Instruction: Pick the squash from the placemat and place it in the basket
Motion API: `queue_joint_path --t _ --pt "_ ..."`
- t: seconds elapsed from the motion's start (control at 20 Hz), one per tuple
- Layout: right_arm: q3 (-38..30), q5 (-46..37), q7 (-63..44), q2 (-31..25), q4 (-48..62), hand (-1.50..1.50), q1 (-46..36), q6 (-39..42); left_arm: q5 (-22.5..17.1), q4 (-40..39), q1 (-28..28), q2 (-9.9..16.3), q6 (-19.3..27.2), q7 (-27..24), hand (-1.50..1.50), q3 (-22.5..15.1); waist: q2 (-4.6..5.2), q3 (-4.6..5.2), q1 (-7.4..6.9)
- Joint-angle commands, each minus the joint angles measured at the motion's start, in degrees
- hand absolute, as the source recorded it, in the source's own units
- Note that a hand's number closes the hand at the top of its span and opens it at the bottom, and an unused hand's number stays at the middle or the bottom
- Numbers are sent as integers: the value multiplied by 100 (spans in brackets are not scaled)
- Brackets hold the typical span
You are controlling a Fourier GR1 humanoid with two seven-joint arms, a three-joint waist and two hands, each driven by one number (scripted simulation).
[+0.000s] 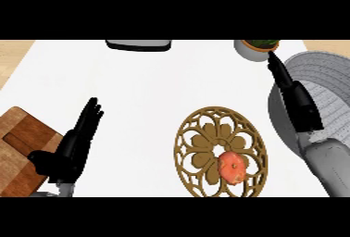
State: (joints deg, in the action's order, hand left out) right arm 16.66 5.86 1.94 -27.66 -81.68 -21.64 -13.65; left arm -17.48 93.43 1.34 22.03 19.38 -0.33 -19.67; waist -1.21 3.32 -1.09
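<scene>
So the squash (232,167) is sitting on the placemat (220,151), that round gold-brown one with the cut-out flower pattern. It's lying on the placemat's lower right part, not in the middle. It's reddish-orange and looking a bit elongated, with the long axis running roughly up-down in the head view, maybe tilting slightly so the top end is leaning left. Which end is the stem, I honestly can't tell.

Nothing is touching it. The left hand (74,146) is hanging over the white counter (150,92) well left of the placemat, fingers stretched out straight and pointing up toward the far edge, thumb sticking out left, holding nothing. Its thumb is just overlapping the wooden cutting board (21,148), which is getting cut off at the left edge.

The right hand (295,95) is reaching up over the grey basket (328,78) on the right side, fingers also straight and together, gripping nothing, fingertip ending up right by a small grey pot with green in it (257,47). The arm is covering a good chunk of the basket, and the basket is running off the right edge too.

At the top there's a dark, flat thing (138,44), only partly showing, can't make out what it is.
</scene>
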Motion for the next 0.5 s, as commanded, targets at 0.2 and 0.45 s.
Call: queue_joint_path --t 0.2,0.45 --pt "-262 1053 599 43 -1611 150 1406 593 -7 58 83 -74 349 -476 0 711 56 -337 337" --pt "2067 -1053 1076 521 -2459 -150 2188 108 -106 -56 251 -192 291 -238 0 642 64 -324 296"
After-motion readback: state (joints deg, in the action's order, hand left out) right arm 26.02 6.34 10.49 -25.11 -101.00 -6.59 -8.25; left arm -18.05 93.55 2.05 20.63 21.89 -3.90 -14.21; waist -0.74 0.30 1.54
